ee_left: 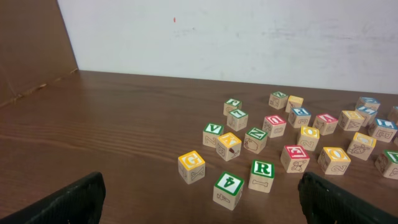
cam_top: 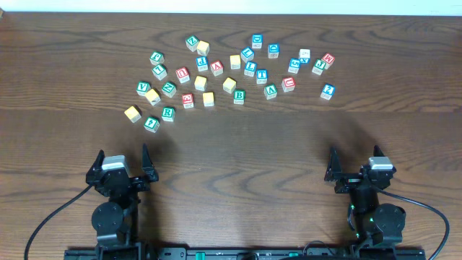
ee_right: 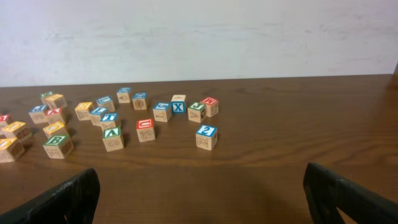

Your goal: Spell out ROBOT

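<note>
Several wooden letter blocks lie scattered across the far half of the table. A green R block [cam_top: 168,113] [ee_left: 262,175] sits at the near left of the group. A green B block [cam_top: 239,97] [ee_right: 58,145] lies near the middle. My left gripper [cam_top: 120,162] [ee_left: 199,202] is open and empty at the near left, well short of the blocks. My right gripper [cam_top: 356,160] [ee_right: 202,199] is open and empty at the near right.
A yellow block [cam_top: 132,113] [ee_left: 191,167] and a green "4" block [cam_top: 151,123] [ee_left: 228,190] are the nearest ones to my left gripper. A blue "2" block [cam_top: 328,91] [ee_right: 206,137] stands apart at the right. Bare wood [cam_top: 238,166] lies between blocks and grippers.
</note>
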Motion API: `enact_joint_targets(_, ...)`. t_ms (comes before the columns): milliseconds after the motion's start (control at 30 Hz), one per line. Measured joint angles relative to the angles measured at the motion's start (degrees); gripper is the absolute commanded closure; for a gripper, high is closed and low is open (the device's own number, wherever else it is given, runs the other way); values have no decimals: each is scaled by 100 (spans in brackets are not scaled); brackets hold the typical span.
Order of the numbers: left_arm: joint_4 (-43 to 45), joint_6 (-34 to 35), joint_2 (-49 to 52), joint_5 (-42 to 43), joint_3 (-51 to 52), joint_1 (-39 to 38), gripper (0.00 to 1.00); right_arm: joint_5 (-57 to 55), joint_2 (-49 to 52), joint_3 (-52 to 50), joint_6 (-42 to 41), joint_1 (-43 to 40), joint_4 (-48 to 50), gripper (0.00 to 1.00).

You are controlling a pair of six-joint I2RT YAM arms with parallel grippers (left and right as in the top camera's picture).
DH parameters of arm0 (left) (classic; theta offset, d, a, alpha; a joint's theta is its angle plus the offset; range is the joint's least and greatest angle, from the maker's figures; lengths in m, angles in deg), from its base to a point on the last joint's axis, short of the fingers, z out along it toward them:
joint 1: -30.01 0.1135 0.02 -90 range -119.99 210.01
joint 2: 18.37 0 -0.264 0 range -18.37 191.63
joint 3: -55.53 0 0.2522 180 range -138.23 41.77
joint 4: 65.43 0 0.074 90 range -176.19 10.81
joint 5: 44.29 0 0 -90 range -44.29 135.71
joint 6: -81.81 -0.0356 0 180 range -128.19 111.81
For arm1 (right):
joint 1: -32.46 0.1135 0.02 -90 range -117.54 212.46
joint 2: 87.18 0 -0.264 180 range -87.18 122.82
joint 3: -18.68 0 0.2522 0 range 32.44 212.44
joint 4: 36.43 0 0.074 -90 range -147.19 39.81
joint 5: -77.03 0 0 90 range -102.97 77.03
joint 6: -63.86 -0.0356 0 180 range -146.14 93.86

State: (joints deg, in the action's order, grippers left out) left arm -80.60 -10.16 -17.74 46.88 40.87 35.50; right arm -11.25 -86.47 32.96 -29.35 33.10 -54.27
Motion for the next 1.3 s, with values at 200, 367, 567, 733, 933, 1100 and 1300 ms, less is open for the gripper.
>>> enact_joint_targets(200,0,2,0,0,0,0,3,0,0,0,-2,0,0,1)
enact_joint_targets(367,2,0,0,0,0,0,2,0,0,0,0,0,0,1)
enact_joint_targets(567,13,0,0,2,0,0,3,0,0,0,0,0,0,1)
enact_joint_targets(733,13,2,0,17,0,0,2,0,0,0,0,0,0,1)
enact_joint_targets(933,17,70,0,17,0,0,2,0,0,0,0,0,0,1)
enact_joint_targets(1100,-111,166,63,15,-94,0,2,0,0,0,0,0,0,1)
enact_joint_targets(1300,-203,258,697,120,-452,0,2,0,0,0,0,0,-2,1)
